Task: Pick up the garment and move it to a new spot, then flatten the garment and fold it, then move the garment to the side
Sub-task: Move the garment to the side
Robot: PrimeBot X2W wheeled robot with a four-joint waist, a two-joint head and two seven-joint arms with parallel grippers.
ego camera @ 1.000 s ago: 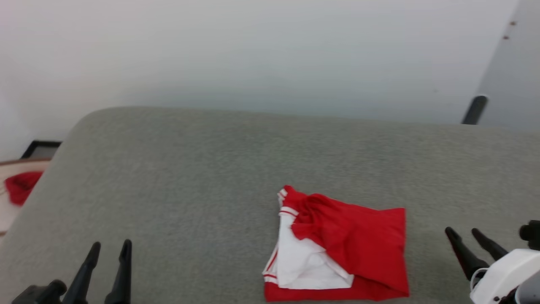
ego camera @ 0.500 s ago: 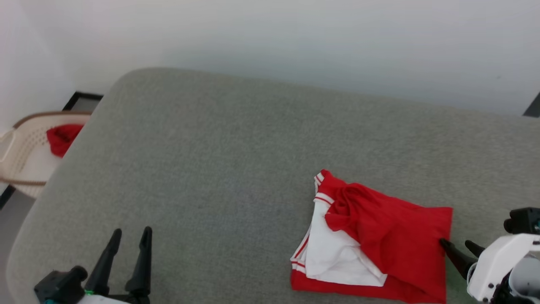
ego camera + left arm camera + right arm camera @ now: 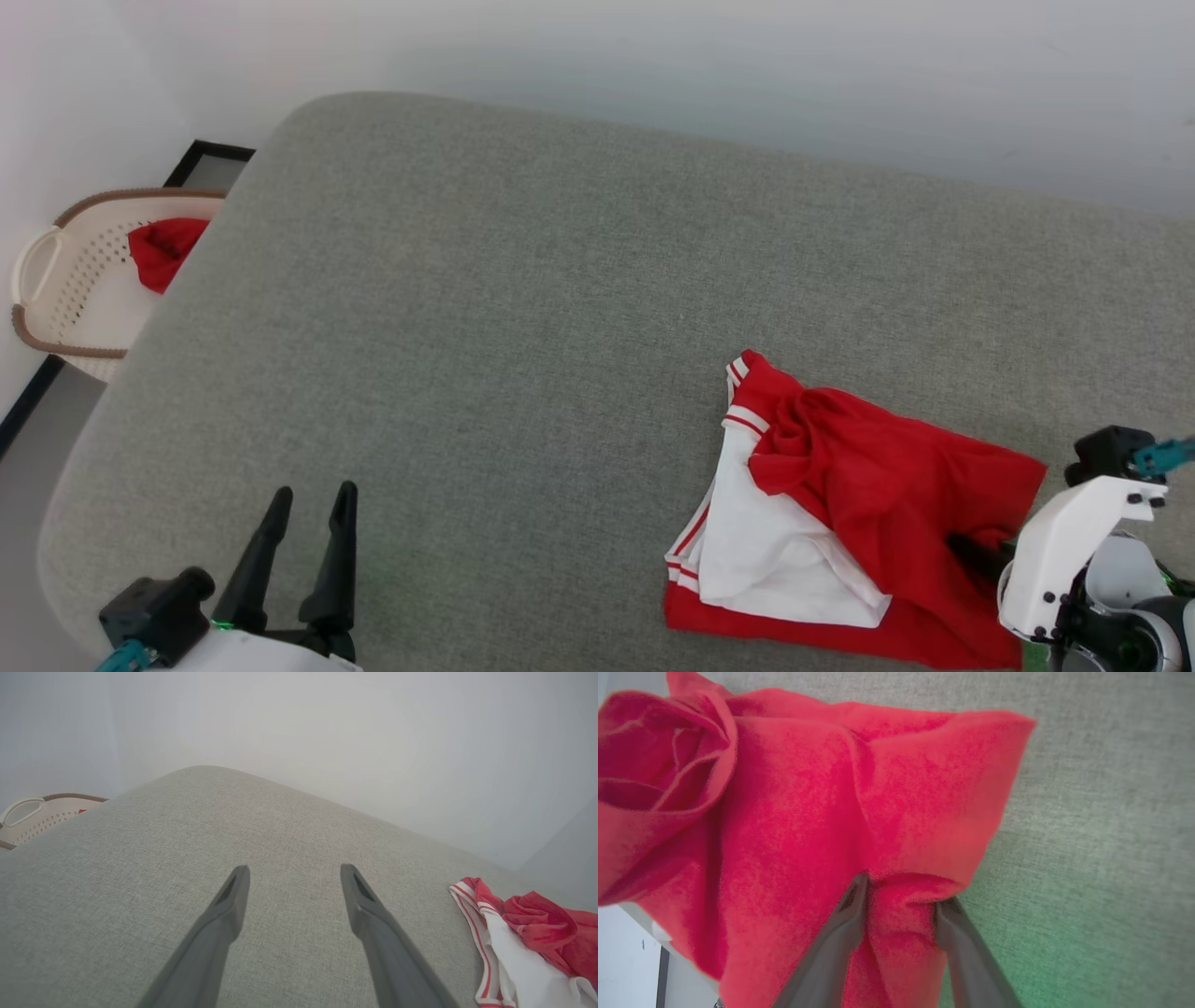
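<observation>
Right gripper (image 3: pixel 901 890) has slid onto the garment (image 3: pixel 868 485), and I see it pinching a red edge fold. Left gripper (image 3: pixel 294 871) hangs spread, empty.

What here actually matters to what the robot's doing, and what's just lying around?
Part of the job:
the garment, red and white
the right hand, pinching a fold of it
the left hand, open, over the grey cushion

Just lying about:
the laundry basket
the red cloth inside it
</observation>
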